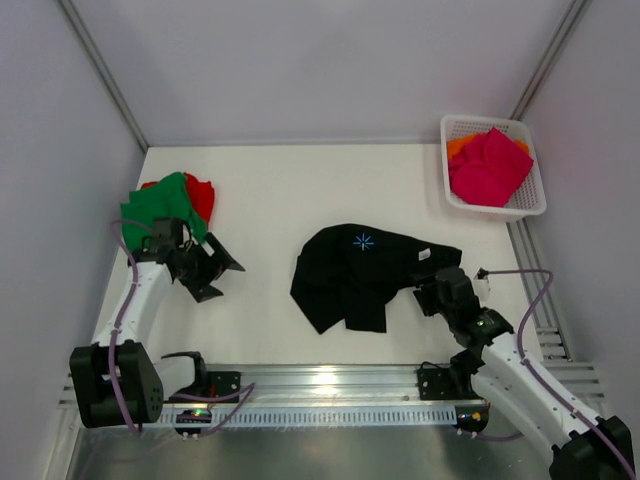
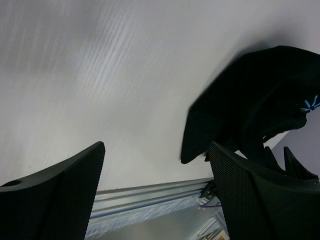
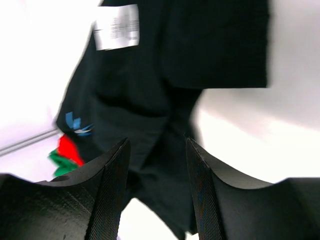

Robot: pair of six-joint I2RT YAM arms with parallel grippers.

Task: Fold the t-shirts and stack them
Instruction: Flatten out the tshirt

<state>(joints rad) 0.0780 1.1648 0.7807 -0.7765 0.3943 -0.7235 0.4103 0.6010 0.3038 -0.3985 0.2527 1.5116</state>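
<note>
Green shirt tops red shirt; black shirt lies crumpled; pink shirt, orange shirt wait in basket; left pincer gapes empty, right pincer half-open, empty

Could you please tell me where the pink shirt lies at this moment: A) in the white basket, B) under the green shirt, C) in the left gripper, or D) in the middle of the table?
A: the pink shirt lies in the white basket at the table's far right corner, over an orange one.
</note>
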